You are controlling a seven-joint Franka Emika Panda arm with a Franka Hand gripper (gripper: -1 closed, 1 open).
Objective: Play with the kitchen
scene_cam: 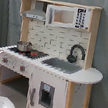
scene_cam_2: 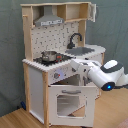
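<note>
One kitchen (scene_cam_2: 60, 65), upright on the floor; pot (scene_cam_2: 48, 55) on stovetop, oven door (scene_cam_2: 66, 102) open. Arm reaches the knob panel (scene_cam_2: 62, 75). End effector's finger state: cannot tell. Play seemingly just begun.

Wood floor (scene_cam_2: 15, 119) carries the kitchen (scene_cam_2: 60, 65), w/ pot (scene_cam_2: 48, 55) on its stovetop (scene_cam_2: 50, 59), sink (scene_cam_2: 85, 50) beside.

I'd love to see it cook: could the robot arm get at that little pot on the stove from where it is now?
Probably yes. The arm sits at the kitchen's front edge by the knobs, and the pot stands just behind on the open stovetop. Nothing blocks it; the hood hangs well above.
</note>
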